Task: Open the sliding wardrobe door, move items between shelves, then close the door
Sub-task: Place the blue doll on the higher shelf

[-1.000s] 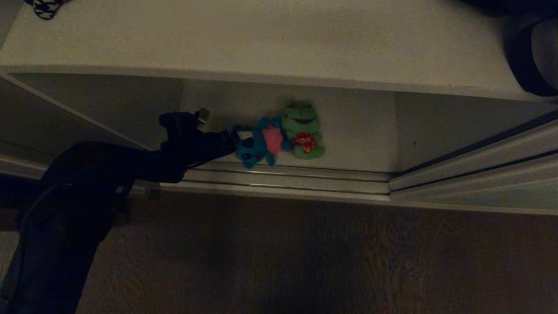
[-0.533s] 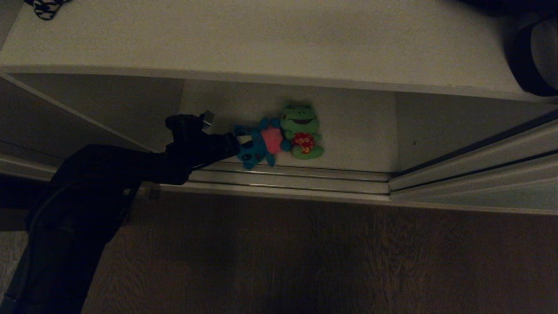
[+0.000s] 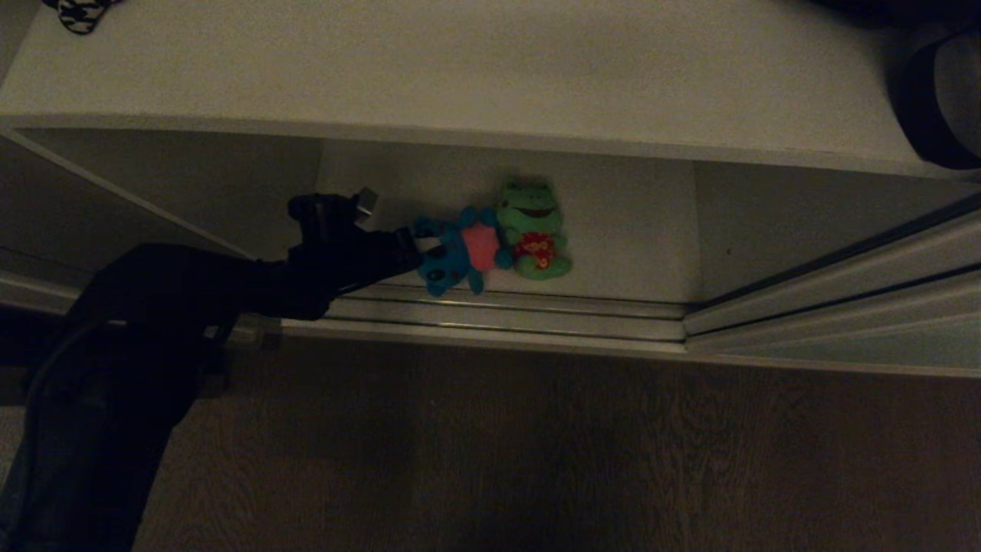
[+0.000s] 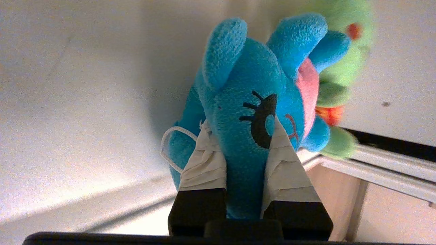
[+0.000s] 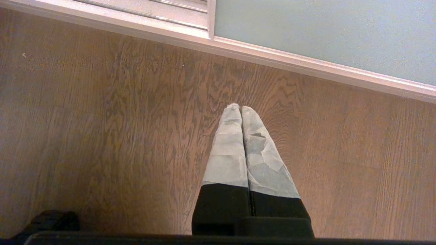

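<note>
Left hand (image 4: 243,136) clamped on the head of the teal-blue toy (image 4: 245,102), one taped finger (image 4: 206,160) pressed into the plush either side of its stitched eye. Reaching from the left, low into the wardrobe, onto the bottom shelf (image 3: 628,230). Toy lying just behind the floor rail (image 3: 498,310), touching the green frog toy (image 3: 533,230) on its far side. Not lifted yet, by the look of it.

Door stage judged done: sliding wardrobe door (image 3: 843,337) pushed off to the right, opening clear. Left to do: carrying the blue toy to another board, probably the upper shelf (image 3: 460,69), perhaps the frog too, then shutting the door.

Right hand (image 5: 241,112) pressed shut, empty, parked over the wooden floor (image 5: 102,119).

Hard to make out: left fingertips in the dim head view; dark object (image 3: 939,100) cut off at the upper shelf's right end; patterned scrap (image 3: 80,14) cut off at its left corner.
</note>
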### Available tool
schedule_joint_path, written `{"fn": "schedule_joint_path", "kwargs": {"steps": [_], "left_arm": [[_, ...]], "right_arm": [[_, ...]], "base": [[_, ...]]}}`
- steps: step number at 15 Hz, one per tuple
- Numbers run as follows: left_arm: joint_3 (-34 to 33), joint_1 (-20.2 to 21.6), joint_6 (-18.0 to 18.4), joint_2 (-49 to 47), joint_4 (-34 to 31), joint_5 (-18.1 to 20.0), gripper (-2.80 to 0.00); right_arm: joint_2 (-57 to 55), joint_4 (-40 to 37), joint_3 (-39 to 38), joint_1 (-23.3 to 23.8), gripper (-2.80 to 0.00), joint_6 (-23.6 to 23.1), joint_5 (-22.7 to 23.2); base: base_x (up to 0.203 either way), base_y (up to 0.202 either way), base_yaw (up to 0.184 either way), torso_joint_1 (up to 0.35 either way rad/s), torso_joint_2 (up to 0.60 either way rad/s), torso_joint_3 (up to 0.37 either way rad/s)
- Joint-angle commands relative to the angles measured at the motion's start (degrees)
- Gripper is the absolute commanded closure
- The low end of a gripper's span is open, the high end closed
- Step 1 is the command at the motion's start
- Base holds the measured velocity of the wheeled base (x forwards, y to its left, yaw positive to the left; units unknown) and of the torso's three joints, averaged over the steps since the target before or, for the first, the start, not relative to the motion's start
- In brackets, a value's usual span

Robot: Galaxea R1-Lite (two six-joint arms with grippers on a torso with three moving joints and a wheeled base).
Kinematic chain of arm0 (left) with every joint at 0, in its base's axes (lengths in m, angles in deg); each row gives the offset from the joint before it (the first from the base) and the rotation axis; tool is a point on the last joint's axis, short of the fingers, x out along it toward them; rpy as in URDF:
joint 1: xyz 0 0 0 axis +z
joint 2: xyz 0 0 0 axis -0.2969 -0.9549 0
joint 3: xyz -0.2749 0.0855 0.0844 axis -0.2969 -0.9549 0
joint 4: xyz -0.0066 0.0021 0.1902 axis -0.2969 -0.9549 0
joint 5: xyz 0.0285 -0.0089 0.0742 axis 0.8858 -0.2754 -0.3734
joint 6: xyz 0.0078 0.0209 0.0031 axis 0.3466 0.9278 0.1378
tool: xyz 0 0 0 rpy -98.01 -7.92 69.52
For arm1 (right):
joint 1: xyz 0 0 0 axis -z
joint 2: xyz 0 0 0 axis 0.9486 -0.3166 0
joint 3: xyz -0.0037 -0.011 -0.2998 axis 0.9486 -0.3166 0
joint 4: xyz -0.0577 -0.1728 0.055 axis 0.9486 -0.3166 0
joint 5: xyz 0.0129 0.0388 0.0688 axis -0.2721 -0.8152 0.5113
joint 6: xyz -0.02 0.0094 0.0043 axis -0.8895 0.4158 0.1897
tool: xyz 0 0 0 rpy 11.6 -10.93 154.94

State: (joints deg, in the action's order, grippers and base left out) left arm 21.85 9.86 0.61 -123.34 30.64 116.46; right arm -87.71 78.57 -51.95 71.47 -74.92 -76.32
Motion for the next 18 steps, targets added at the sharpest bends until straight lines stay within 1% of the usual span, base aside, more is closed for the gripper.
{"fn": "schedule_joint_path", "kwargs": {"steps": [1,4,7,9,11,13,16,18], "left_arm": [[-6.1,0.0,-0.1,6.8,0.0,0.2,0.0],[-15.8,0.0,0.4,14.5,0.1,0.2,0.0],[-25.6,0.0,2.0,20.4,0.4,0.1,0.0],[-33.3,-0.2,4.2,24.4,0.5,0.0,0.0],[-40.2,-0.6,6.7,28.8,0.4,-0.9,0.0],[-43.6,-1.1,7.4,32.9,0.1,-2.1,0.0],[-47.2,-2.6,7.3,37.4,-0.8,-2.7,0.0],[-50.7,-3.8,7.5,40.5,-3.1,-3.1,0.0]], "right_arm": [[0.1,0.0,0.0,0.0,0.0,0.0,0.0],[0.1,0.0,0.0,0.0,0.0,0.0,0.0],[0.0,0.0,0.0,0.0,0.0,0.0,0.0],[0.0,0.0,0.0,0.0,0.0,0.0,0.0],[0.0,0.0,0.0,0.0,0.0,0.0,0.0],[0.0,0.0,0.0,0.0,0.0,0.0,0.0],[0.0,0.0,0.0,0.0,0.0,0.0,0.0],[0.0,0.0,0.0,0.0,0.0,0.0,0.0]], "base": [[0.0,0.0,0.0,0.0,0.0,0.0],[0.0,0.0,0.0,0.0,0.0,0.0],[0.0,0.0,0.0,0.0,0.0,0.0],[0.0,0.0,0.0,0.0,0.0,0.0],[0.0,0.0,0.0,0.0,0.0,0.0],[0.0,0.0,0.0,0.0,0.0,0.0],[0.0,0.0,0.0,0.0,0.0,0.0],[0.0,0.0,0.0,0.0,0.0,0.0]]}}
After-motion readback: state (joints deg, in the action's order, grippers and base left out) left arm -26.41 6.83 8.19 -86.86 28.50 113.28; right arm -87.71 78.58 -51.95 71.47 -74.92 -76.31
